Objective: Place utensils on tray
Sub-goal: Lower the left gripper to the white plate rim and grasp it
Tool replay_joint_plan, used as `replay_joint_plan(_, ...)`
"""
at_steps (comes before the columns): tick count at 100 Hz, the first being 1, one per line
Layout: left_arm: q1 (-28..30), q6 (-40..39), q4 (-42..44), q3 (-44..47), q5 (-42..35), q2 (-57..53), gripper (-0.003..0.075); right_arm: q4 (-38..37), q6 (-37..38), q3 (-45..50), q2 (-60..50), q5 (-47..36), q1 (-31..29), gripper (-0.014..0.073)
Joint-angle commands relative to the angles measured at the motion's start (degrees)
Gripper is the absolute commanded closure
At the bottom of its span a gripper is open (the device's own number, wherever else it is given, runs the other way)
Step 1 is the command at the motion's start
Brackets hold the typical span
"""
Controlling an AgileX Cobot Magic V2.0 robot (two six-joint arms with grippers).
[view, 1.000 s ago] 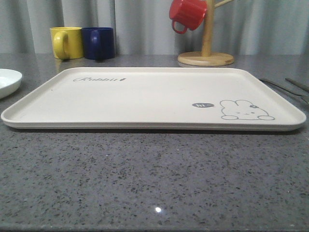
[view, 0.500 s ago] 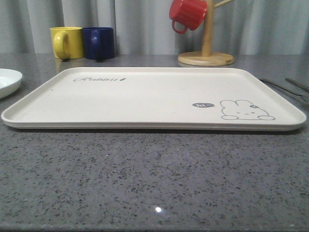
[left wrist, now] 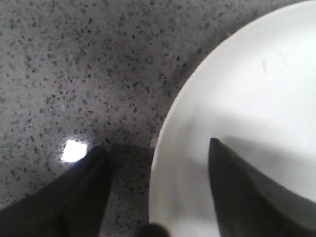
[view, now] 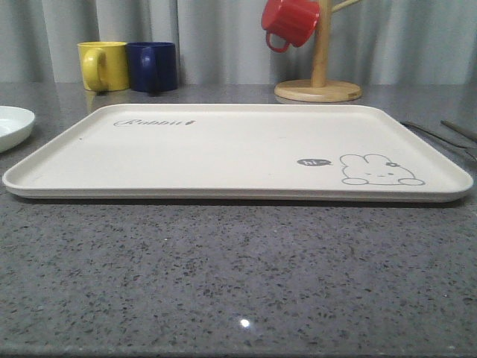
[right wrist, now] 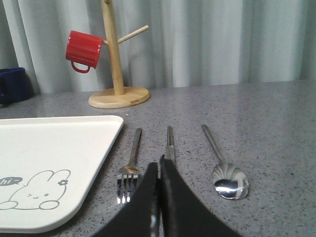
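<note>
Fork (right wrist: 129, 170): lies flat on the counter (view: 238, 276) just beside the tray's right edge, tines toward the robot, handle pointing away.
Chopsticks (right wrist: 170, 143): straight pair on the counter between fork and spoon; their near end runs under the right gripper's fingertips.
Spoon (right wrist: 223, 170): on the counter right of the chopsticks, oval bowl nearest the robot, apart from them.
Tray (view: 223, 149): cream, flat on the counter in the middle, with a "Rabbit" script at far left and a grey rabbit drawing at near right; no cutlery lies on it.
Right gripper (right wrist: 159, 170): low over the chopsticks' near end, jaws together; whether they grip the chopsticks, I cannot tell.
Left gripper (left wrist: 155, 153): jaws apart, one finger over the counter, the other over the round white plate (left wrist: 247, 123).
Plate, front view: at the counter's left edge, apart from the tray.
Mug tree (view: 319, 71): wooden, behind the tray, 1 red mug (view: 289, 22) hanging on it.
Mugs: yellow mug (view: 103, 66) and dark blue mug (view: 153, 66), side by side at far left.
</note>
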Motion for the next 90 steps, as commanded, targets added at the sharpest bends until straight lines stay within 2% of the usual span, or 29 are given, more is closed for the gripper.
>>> replay_joint_plan(1, 0.13, 0.13, -0.81, -1.47, -1.36, -1.63, 0.0490, -0.11, -0.44, -1.04, -1.24, -5.05, 0.02, 0.0662)
replay_joint_plan(2, 0.13, 0.13, -0.81, -1.47, -1.36, -1.63, 0.0536, -0.11, -0.44, -1.04, -1.24, -5.05, 0.02, 0.0662)
replay_joint_plan(4, 0.13, 0.13, -0.81, -1.47, -1.36, -1.63, 0.0566, -0.11, -0.44, -1.04, -1.24, -5.05, 0.02, 0.0662)
replay_joint_plan(8, 0.13, 0.13, -0.81, -1.47, -1.36, -1.63, 0.0673, -0.11, -0.44, -1.04, -1.24, -5.05, 0.02, 0.0662)
replay_joint_plan(9, 0.13, 0.13, -0.81, -1.47, -1.36, -1.63, 0.0673, -0.11, -0.44, -1.04, -1.24, -5.05, 0.02, 0.0662)
replay_joint_plan(12, 0.13, 0.31, -0.81, -1.47, -1.26, -1.63, 0.0741, -0.11, -0.44, -1.04, -1.24, -5.05, 0.02, 0.0662)
replay_joint_plan(33, 0.84, 2.63, -2.41, -1.47, -0.41, -2.31, 0.0733, -0.11, -0.44, -1.04, -1.24, -5.05, 0.02, 0.0662)
replay_joint_plan(79, 10.57, 17.40, -27.31, -1.47, 2.88, -13.73, 0.0733, -0.11, -0.44, -1.04, -1.24, -5.05, 0.02, 0.0662)
replay_joint_plan(90, 11.17, 21.04, -32.42, -1.72, 5.45, -15.00, 0.0737, -0.11, -0.44, -1.04, -1.24, -5.05, 0.02, 0.0662)
